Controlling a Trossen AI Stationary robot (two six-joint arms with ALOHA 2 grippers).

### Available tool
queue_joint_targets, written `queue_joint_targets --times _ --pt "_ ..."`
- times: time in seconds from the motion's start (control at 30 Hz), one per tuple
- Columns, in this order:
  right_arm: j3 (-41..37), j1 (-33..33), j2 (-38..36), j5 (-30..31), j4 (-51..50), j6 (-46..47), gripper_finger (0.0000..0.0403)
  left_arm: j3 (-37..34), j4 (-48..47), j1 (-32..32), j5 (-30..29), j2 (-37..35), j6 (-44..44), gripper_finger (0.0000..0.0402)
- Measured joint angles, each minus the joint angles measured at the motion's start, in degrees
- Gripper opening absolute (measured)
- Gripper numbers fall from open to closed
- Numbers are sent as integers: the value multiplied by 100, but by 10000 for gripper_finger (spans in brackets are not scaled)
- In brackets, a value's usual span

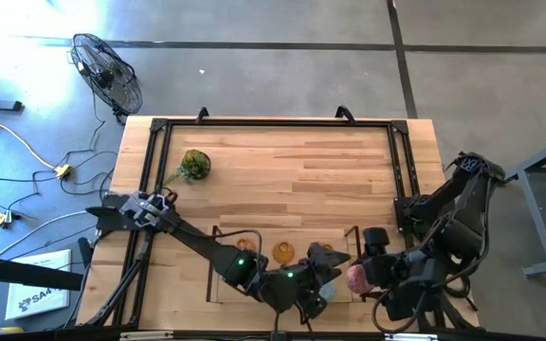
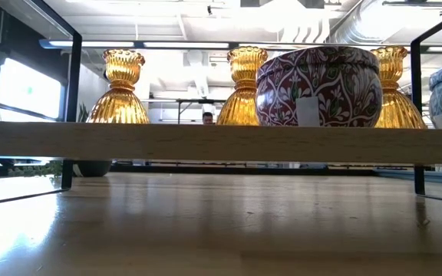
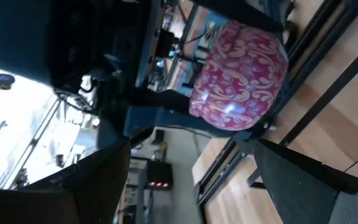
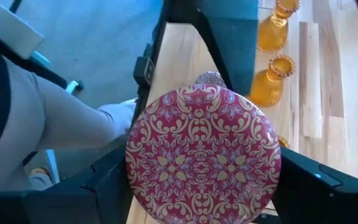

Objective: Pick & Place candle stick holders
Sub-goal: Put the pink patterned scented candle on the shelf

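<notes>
Legible writing: only "SA4…" on a white box [image 1: 38, 296] on the grey floor beside the table. Butcher-block wooden table [image 1: 282, 166], black frame round its edge; mossy green ball [image 1: 195, 165] at the far left. Beyond: floor fan [image 1: 107, 71], trailing cables, bright ceiling lights. Three amber holders [image 2: 124, 88] standing upright on a raised wooden ledge [image 2: 221, 142] near the front edge, mauve holder [image 2: 318, 86] among them. Pink holder [image 4: 204, 155] between the fingers of the right gripper [image 1: 360, 277], jaws spread against its sides. Left gripper [image 1: 317, 296] just beside, jaws open, empty.
</notes>
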Motion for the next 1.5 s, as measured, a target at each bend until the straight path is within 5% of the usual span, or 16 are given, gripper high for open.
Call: queue_joint_targets --times 0.63,1.5 --pt "-4 -384 0 -246 58 -486 287 0 -34 -82 900 -2 128 337" --pt "-7 -510 0 -336 151 -641 287 0 -252 230 879 -4 -414 337"
